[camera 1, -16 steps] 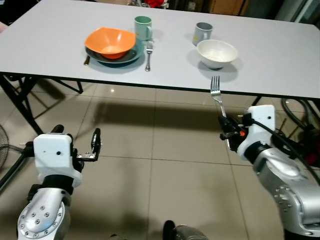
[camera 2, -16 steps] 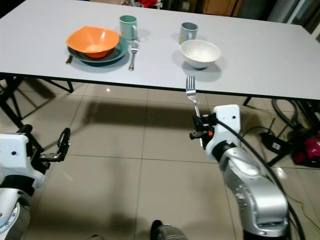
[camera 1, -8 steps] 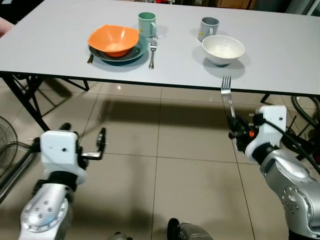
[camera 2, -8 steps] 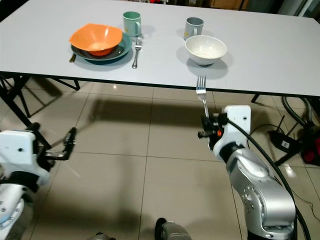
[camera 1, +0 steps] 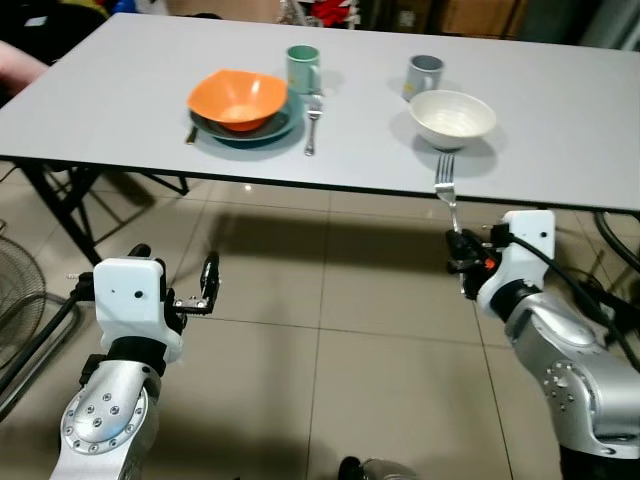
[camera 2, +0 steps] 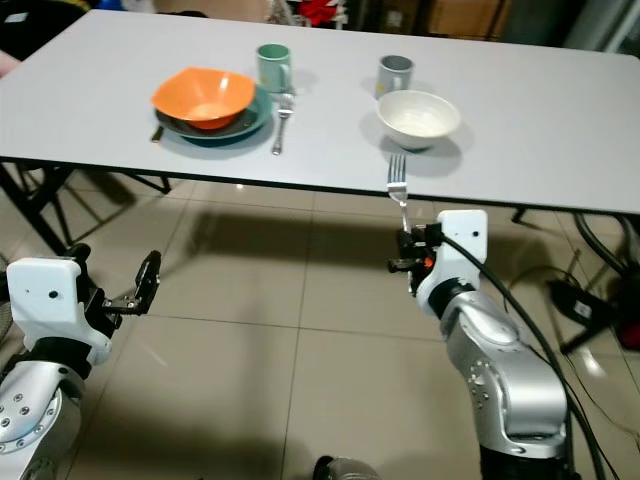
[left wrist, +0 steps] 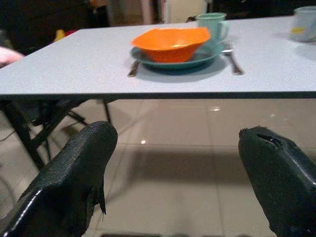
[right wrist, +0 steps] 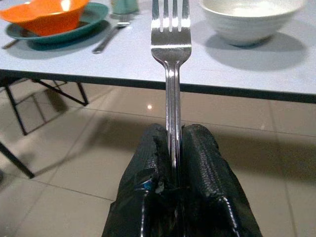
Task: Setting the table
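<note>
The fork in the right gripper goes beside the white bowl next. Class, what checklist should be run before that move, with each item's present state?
1. Fork clamped in the right gripper: ok.
2. Tines point up and toward the table: ok.
3. Bare table surface beside the white bowl: ok.
4. Fork raised above the table edge: cannot tell; the gripper sits below it.
5. Left gripper open and low, away from the table: ok.
6. Grey mug stands behind the bowl, out of the path: ok.
</note>
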`<state>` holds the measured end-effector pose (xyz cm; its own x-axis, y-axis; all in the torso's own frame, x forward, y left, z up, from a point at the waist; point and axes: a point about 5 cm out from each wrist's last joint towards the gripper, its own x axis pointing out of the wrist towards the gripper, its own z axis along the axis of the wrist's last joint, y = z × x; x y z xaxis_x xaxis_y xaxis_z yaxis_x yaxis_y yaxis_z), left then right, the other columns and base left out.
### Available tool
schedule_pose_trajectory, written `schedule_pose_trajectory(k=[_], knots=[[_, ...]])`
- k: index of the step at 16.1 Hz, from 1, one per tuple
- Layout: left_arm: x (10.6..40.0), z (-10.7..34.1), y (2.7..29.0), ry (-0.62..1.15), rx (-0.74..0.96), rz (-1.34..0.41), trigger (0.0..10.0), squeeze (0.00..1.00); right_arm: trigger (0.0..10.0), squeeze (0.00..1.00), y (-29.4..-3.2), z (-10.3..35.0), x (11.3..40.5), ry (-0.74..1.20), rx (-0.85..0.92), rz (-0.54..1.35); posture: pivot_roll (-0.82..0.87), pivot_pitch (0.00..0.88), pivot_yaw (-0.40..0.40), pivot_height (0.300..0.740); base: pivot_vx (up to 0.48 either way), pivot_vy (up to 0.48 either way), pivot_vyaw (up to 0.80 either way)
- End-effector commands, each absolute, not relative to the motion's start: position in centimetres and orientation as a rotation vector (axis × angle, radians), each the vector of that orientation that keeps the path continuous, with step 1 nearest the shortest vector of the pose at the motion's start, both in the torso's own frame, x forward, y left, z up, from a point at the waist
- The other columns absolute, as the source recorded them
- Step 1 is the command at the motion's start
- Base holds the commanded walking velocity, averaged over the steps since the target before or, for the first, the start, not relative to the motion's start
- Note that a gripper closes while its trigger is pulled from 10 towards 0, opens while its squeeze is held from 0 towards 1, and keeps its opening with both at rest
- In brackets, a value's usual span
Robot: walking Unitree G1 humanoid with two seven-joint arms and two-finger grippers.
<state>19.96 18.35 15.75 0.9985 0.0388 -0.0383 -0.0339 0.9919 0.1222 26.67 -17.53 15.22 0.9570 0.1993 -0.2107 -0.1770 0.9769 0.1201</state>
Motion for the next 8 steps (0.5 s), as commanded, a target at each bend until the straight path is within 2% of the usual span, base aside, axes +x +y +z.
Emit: schedule_pose_trajectory(k=[1,3,8], knots=[[20.3,16.1,18.6,0.018,0.130,0.066,10.0,0.00,10.0,0.00,-17.5,16.0,27.1,0.174,0.091,0.190,-0.05,0.036,-0.023,0.740,0.319,0.000,-0.80],[20.5,16.2,18.5,0.004,0.129,0.055,10.0,0.00,10.0,0.00,-17.4,15.9,27.1,0.174,0.090,0.192,-0.05,0.028,-0.021,0.740,0.315,0.000,-0.52],[21.1,15.8,17.3,0.003,0.111,0.003,10.0,0.00,10.0,0.00,-17.9,16.1,27.0,0.163,0.093,0.165,-0.08,0.017,-0.005,0.740,0.318,0.000,-0.80]])
